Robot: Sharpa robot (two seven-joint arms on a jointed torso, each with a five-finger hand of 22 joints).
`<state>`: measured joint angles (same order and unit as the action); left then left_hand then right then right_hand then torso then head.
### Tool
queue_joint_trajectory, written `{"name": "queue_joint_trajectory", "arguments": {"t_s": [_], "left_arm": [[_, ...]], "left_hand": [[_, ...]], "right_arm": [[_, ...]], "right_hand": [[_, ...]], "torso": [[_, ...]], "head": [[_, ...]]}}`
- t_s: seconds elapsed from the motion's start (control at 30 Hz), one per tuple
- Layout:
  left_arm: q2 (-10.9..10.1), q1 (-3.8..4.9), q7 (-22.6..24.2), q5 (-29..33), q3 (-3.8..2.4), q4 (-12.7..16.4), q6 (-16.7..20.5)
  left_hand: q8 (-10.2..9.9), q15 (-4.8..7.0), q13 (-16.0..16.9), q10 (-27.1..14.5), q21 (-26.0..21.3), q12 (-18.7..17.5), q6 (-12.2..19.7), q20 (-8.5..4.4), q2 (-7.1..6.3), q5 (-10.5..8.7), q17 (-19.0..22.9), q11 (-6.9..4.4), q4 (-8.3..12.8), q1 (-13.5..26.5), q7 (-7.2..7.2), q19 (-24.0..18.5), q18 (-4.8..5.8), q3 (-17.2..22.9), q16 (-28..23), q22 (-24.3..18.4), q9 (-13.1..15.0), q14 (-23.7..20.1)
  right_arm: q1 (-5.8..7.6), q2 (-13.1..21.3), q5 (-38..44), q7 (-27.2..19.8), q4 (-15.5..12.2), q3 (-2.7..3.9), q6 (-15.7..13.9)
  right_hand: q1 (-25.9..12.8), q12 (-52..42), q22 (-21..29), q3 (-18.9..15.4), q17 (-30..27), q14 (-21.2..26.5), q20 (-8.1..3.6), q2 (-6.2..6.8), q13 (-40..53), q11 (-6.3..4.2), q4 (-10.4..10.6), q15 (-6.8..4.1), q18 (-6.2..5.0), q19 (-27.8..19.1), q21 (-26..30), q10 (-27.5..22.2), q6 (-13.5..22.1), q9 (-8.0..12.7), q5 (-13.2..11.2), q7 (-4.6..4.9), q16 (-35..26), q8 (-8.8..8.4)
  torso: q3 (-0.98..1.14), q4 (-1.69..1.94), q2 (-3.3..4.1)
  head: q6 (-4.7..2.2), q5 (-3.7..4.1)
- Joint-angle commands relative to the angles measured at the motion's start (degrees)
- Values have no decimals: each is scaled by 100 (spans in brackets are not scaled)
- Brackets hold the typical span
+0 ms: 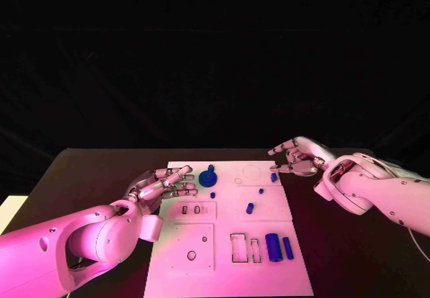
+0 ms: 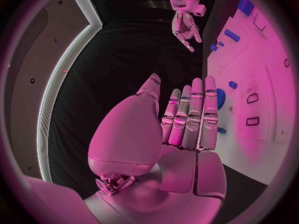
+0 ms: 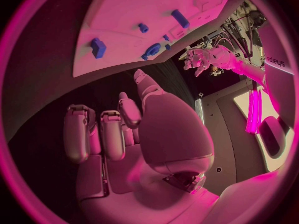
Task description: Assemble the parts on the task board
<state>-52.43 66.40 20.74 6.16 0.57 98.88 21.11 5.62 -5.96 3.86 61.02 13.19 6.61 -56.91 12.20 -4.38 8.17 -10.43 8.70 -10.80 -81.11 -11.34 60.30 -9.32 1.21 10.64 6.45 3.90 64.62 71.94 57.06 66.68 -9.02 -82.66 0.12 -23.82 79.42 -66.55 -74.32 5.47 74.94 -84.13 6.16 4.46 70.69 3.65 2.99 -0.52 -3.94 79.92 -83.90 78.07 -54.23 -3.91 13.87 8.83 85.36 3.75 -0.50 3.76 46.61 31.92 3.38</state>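
Observation:
The white task board (image 1: pixel 235 273) lies in the middle of the black table. A round blue part (image 1: pixel 208 179) stands near its far left, with small blue pegs (image 1: pixel 250 208) further in. A blue cylinder (image 1: pixel 273 247) and a thin blue bar (image 1: pixel 288 248) lie at the near right. My left hand (image 1: pixel 166 183) hovers at the board's left edge beside the round part (image 2: pixel 219 98), fingers straight (image 2: pixel 190 117) and holding nothing. My right hand (image 1: pixel 296 156) hangs over the far right corner, fingers bent but apart and empty (image 3: pixel 118 129), just beyond a small blue part (image 1: pixel 274 177).
Rectangular slots (image 1: pixel 239 247) and an oval hole (image 1: pixel 192 255) are cut into the board's near half. Black table surface (image 1: pixel 99 180) surrounds the board on all sides. A pale object (image 1: pixel 9 208) lies at the table's left edge.

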Motion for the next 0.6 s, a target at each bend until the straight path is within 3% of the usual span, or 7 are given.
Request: {"name": "queue_joint_trajectory", "arguments": {"t_s": [0.03,0.17,0.27,0.6], "left_arm": [[13,6,54,-29,-4,-5,-179],[19,6,52,-31,-4,-23,-186],[25,5,51,-31,-4,-35,-187],[27,4,51,-31,-4,-38,-183]], "left_hand": [[-25,-18,-4,-43,-19,-22,33,2,69,33,-7,4,27,-5,-1,16,-103,7,-25,-5,-7,2],[-26,-18,-4,-41,-22,-22,31,2,73,33,-9,3,31,-7,0,14,-103,7,-28,-6,-7,-1],[-26,-18,-4,-41,-22,-22,31,2,73,33,-9,3,31,-7,0,14,-103,7,-28,-6,-7,-1],[-28,-19,-3,-40,-25,-24,30,3,79,34,-11,3,36,-12,0,12,-103,8,-31,-8,-6,-3]], "right_arm": [[-65,9,-196,-355,139,-7,339],[-147,-26,-182,-374,321,-10,369],[-212,-71,-117,-356,429,-11,393],[-290,-277,0,-259,743,-11,475]], "right_hand": [[48,40,6,2,588,-390,-37,0,-11,-3,-44,-3,45,-10,-6,-25,-55,-3,-22,0,-37,14],[53,60,17,-8,590,-390,-39,13,-25,0,-61,-3,42,-17,-1,-33,-33,3,-29,4,-38,-1],[51,66,30,-14,580,-388,-39,19,-30,1,-65,-2,39,-25,4,-35,-27,5,-34,5,-43,-4],[44,65,42,-25,576,-387,-39,24,-28,3,-73,-1,37,-34,9,-32,-18,7,-55,6,-46,-8]], "torso": [[15,-12,0],[16,-7,1],[1,5,-3],[-8,3,-3]], "head": [[-20,-15],[-23,-18],[-19,0],[5,6]]}}
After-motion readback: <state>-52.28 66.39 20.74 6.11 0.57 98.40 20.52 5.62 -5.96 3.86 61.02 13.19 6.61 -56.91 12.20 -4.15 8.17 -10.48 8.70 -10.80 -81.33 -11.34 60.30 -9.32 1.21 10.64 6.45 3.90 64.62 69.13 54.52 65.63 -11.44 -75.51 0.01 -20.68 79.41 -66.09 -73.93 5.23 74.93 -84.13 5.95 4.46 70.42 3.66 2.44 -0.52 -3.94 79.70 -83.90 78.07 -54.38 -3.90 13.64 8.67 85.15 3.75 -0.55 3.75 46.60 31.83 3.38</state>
